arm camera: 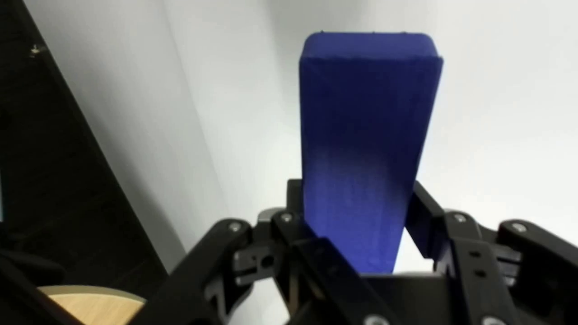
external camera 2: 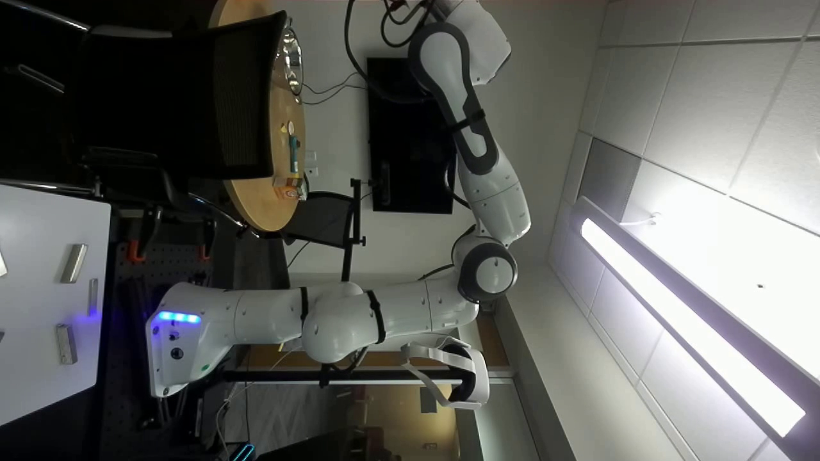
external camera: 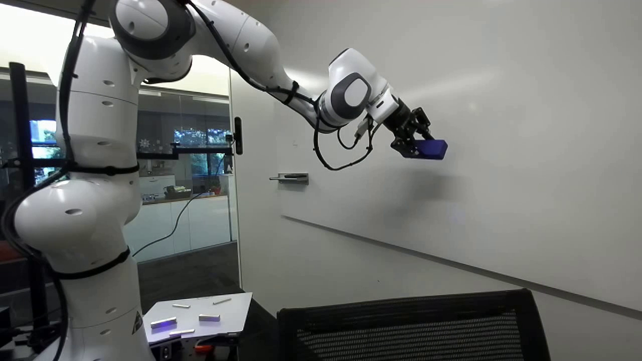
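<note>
Out to the right of the robot arm (external camera: 251, 40), in front of the whiteboard (external camera: 541, 125), a blue rectangular block (external camera: 434, 149) is held up in the claw (arm camera: 359, 212). The two fingers (arm camera: 295, 196) pinch it from both sides, close to the end nearer the wrist, so that much of its length sticks out beyond them. Its long axis runs outward from the grip: seen from the wrist it stands nearly upright, with the squared free end pointing away from the claw. In an exterior view the block lies almost level, its free end pointing right, while the claw slants down from the left.

Whether the block touches the whiteboard I cannot tell; a soft shadow (external camera: 426, 188) falls on the board just below. White board extends above the block and far to its right. Well below, a gray trim strip (external camera: 551, 289) slopes down to the right along the board's lower edge. Low and near, a mesh chair back (external camera: 411, 336) stands well apart from the block. A loop of black cable (external camera: 333, 168) hangs under the wrist, left of the block, and farther left a small ledge (external camera: 293, 179) juts out. Low on the left, by the arm's base, a white surface (external camera: 233, 315) carries small silvery bars (external camera 2: 73, 262).
</note>
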